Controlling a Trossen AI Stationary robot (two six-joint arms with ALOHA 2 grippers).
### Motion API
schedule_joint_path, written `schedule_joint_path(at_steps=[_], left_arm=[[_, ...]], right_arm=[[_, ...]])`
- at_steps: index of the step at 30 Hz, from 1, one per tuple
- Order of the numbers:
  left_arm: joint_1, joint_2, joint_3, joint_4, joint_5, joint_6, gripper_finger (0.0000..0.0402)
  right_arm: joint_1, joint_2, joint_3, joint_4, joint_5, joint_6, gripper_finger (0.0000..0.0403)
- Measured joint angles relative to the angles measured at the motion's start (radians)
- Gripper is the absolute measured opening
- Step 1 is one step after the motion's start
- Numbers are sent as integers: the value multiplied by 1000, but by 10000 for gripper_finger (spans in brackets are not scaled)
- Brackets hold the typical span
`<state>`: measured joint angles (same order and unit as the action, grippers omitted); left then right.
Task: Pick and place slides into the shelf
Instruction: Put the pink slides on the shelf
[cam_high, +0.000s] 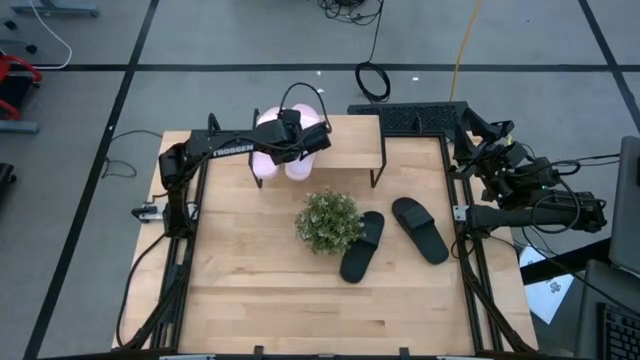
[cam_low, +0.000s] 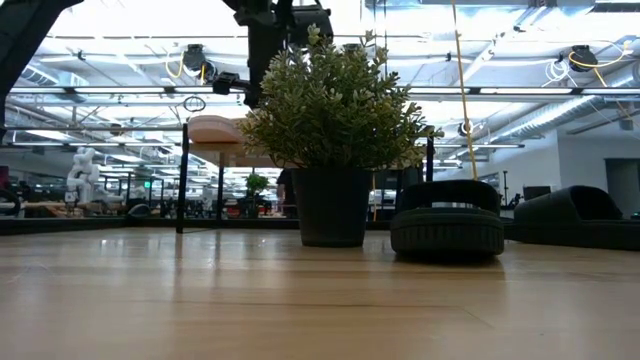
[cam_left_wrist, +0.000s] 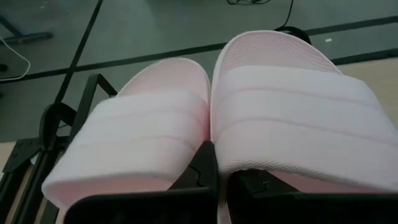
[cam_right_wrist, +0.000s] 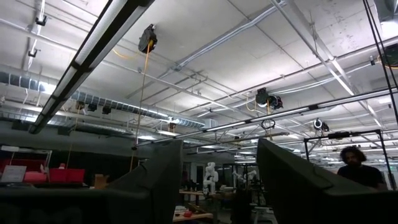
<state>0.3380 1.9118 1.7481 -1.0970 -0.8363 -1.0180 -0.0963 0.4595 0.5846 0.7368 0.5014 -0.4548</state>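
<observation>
Step in hand, by my reading: placing the pale pink pair. The left arm's tool hangs over the left end of the low rack with light wood plank top and thin black legs, at the far side of the large wooden tabletop. In the left wrist view its dark fingers sit closed in the seam between the two pale pink broad-strapped slide sandals, pinching their inner edges together. The pair lies side by side, touching. Whether they already rest on the plank or hang just above it, I cannot tell.

Orientation: long axes parallel, running front to back across the shelf. Which end faces the far edge is not clear.

Two black slide sandals lie on the tabletop beside the small green leafy plant in a dark pot, one touching the foliage, the other toward the right. Both lie diagonal, converging toward the far edge.

Right arm's tool is parked at the far right corner, fingers apart, holding nothing.

Next move likely: settle the pink pair flat, release, lift clear; then reach for the black slides without brushing the plant.
</observation>
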Motion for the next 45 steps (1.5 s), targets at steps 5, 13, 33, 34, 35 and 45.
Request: schedule_joint_path(at_steps=[5, 13, 33, 34, 35, 45], left_arm=[[-1, 0, 0, 16, 7, 3, 0], [1, 0, -15, 24, 25, 24, 0], [22, 0, -40, 17, 28, 19, 0], [24, 0, -40, 15, 28, 27, 0], [26, 0, -40, 13, 27, 35, 0], [31, 0, -40, -14, 18, 21, 0]], right_arm=[[0, 0, 0, 0, 0, -1, 196], [0, 0, 0, 0, 0, -2, 196], [0, 0, 0, 0, 0, -10, 196], [0, 0, 0, 0, 0, -10, 196], [0, 0, 0, 0, 0, -10, 196], [0, 0, 0, 0, 0, -11, 196]])
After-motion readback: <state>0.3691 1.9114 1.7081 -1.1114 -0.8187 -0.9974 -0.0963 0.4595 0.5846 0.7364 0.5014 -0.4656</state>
